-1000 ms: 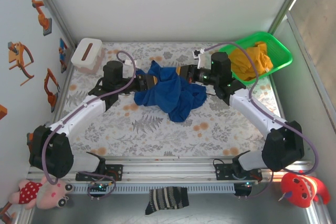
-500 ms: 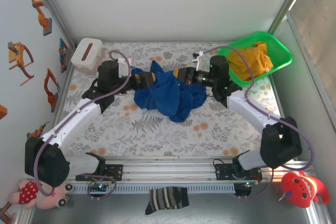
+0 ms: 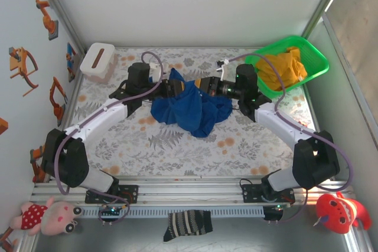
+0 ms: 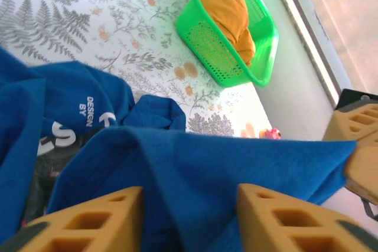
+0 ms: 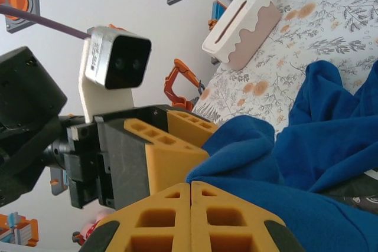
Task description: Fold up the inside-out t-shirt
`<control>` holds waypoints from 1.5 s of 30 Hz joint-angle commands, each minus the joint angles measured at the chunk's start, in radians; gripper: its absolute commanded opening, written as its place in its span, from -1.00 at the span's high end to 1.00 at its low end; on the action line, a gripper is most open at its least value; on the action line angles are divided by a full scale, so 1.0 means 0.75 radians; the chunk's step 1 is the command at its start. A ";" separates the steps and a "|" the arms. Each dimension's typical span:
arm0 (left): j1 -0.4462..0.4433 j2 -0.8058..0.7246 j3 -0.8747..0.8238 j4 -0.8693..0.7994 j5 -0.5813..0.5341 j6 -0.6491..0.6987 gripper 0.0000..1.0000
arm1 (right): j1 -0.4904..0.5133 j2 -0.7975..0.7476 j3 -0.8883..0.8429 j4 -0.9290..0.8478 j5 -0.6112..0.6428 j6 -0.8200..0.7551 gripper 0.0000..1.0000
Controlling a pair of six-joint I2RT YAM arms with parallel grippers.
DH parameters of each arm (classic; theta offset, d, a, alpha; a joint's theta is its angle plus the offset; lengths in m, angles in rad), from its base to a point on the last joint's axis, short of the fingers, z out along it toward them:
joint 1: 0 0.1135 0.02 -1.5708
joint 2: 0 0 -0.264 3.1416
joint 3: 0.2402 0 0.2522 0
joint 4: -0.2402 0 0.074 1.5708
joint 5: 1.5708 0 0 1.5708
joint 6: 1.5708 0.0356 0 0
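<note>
Inside-out t-shirt (image 3: 192, 109): bunched mid-table, 12 o'clock edge lifted. Right gripper (image 5: 190, 186), from 3 o'clock: fingers together, pinching a fold; left gripper (image 4: 189, 198), from 9 o'clock: jaws apart around cloth. Step, likely: taking a second hold for spreading; next, left should close firmly

My counter (image 3: 177, 146) wears a pale cover printed with grey ferns and orange blossoms. At 2 o'clock a green mesh basket (image 3: 317, 58) sits at the far corner, with a crumpled yellow-orange garment (image 3: 283, 66) heaped inside it. At 10 o'clock a white tissue box (image 3: 98, 60) with a slot in its top rests near the side wall. Orange robot-arm decals (image 3: 23, 66) are stuck on that wall at 9 o'clock. Below the counter's near edge, a pink plush toy (image 3: 50, 216) lies at 7 o'clock, a striped dark cloth (image 3: 188, 224) at 6 o'clock, and a red plush toy (image 3: 339, 212) at 5 o'clock.
</note>
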 commanded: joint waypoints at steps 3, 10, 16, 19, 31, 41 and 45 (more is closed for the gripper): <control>-0.015 0.001 0.094 0.051 0.065 -0.019 1.00 | -0.001 -0.003 -0.021 0.028 0.021 -0.007 1.00; -0.014 -0.077 0.237 0.099 0.134 -0.251 1.00 | -0.007 0.126 0.136 -0.313 0.243 -0.182 0.84; -0.020 -0.109 0.249 0.179 0.097 -0.568 1.00 | -0.006 0.066 0.205 -0.507 0.358 -0.236 0.12; -0.021 -0.114 0.197 0.256 0.057 -0.672 1.00 | -0.002 -0.085 0.157 -0.616 0.447 -0.253 0.07; -0.051 -0.082 0.217 0.230 0.007 -0.728 1.00 | 0.281 -0.265 0.211 -0.727 0.667 -0.265 -0.11; -0.065 -0.083 0.244 0.154 -0.037 -0.723 1.00 | 0.347 -0.001 0.365 -0.573 0.661 -0.254 0.93; -0.024 -0.084 0.241 0.052 -0.099 -0.696 1.00 | 0.345 -0.103 0.305 -0.555 0.568 -0.321 1.00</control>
